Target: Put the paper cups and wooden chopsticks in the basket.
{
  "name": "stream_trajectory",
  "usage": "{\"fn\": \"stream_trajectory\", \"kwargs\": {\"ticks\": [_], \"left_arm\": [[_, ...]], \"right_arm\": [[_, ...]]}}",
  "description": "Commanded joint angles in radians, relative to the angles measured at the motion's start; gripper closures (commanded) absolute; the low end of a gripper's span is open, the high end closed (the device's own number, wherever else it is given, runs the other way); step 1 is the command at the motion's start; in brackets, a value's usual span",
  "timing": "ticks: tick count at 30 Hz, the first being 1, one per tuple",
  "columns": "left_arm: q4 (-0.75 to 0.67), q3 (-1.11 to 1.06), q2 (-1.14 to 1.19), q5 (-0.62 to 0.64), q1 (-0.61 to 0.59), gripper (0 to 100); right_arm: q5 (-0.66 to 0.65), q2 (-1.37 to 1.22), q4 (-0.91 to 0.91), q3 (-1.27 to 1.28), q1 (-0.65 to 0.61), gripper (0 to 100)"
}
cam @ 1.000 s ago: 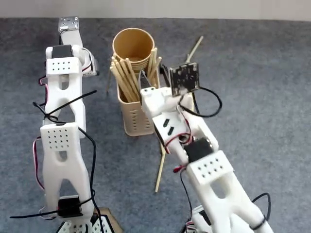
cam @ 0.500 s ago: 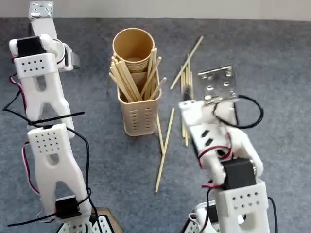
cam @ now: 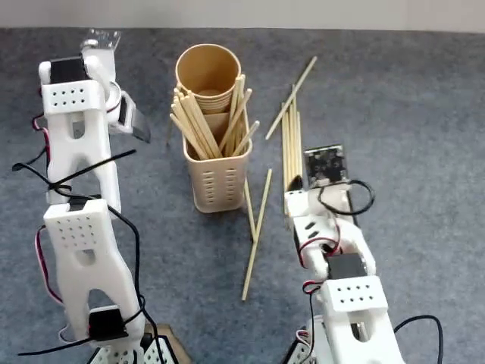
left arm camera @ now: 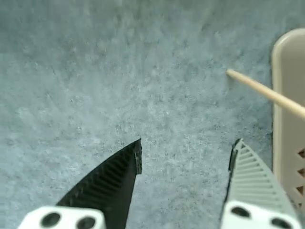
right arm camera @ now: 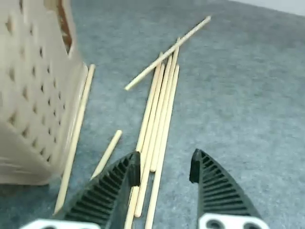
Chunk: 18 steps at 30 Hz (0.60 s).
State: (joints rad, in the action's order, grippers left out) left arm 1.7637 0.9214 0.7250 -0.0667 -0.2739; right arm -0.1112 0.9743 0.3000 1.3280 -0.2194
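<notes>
Grey bench [cam: 424,114] ran wide at 3 o'clock of the basket [cam: 217,186].
The right pincer [right arm camera: 164,164] gaped over loose chopsticks [right arm camera: 159,109]; the left pincer [left arm camera: 186,148] gaped, empty.

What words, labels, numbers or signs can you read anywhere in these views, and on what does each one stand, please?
No text can be read in any view.
The basket, the paper cup and the loose chopsticks: no print shows on them.
The dark circuit board: any marking on it is too small to read.
</notes>
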Motion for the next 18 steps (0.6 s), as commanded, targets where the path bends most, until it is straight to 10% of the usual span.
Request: {"fn": "stream_trajectory", "kwargs": {"ticks": [1,18], "left_arm": [[-0.02,-0.025,-0.061,0.04,0.015,69],[0.003,-0.09,-0.071,-0.086,-0.004,69]], "right_arm": [[-0.009,-0.125,-0.059,-0.031,-0.013,82.1],[-0.029,-1.021,-0.18,-0.565,0.059,83.4]]}}
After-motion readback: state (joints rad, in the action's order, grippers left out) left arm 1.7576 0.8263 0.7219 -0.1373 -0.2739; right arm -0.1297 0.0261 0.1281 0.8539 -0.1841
